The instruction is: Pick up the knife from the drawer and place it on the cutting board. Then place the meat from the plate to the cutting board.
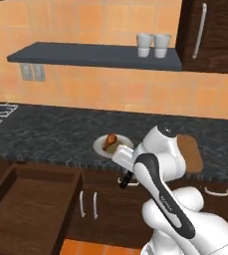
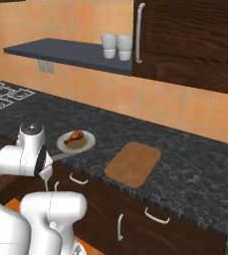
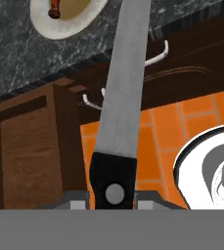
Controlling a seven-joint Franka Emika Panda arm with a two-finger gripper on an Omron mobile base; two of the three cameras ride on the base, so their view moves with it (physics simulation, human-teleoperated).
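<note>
Hand view: I see my gripper [image 3: 112,197] clamped on the knife [image 3: 121,105]'s black handle, its flat grey blade crossing the speckled counter [image 3: 15,53]'s front edge beside the round plate [image 3: 59,30].

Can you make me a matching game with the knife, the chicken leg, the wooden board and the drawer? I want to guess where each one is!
Things:
1. knife
2. chicken leg
3. wooden board
4. drawer

Places or states:
A. pulled open
B. lying on the plate
C. held in the gripper
D. bare, on the counter

Pairs: 1-C, 2-B, 3-D, 4-A
</note>
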